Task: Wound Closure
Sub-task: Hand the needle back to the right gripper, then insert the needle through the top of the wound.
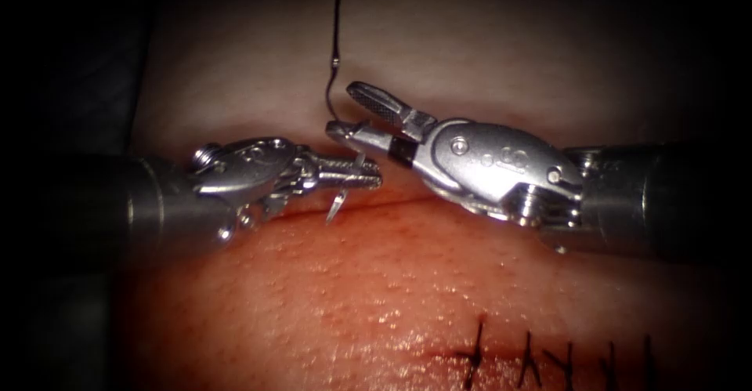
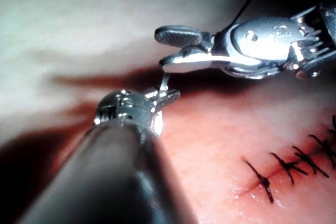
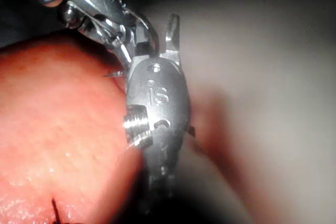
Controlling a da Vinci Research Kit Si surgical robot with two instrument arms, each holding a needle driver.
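Left claw (image 1: 364, 173) pinches needle (image 1: 338, 203) near tip end, clear of tissue (image 1: 376, 281). Right claw (image 1: 356, 113) spread at needle's 1 o'clock, holds nothing. Thread (image 1: 335, 15) runs to 12. Stitches (image 1: 564, 356) at 4. Best: firm grip, thread untangled.

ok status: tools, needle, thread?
Left tool shut on needle near the tip, point down over the cut, clear of tissue. Right tool open at needle's tail end. Thread trails up. Earlier stitches lower right.

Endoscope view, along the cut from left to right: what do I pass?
Left tool, shut on the needle near its tip end → right tool, jaws open, holding nothing → finished stitches, lower right.
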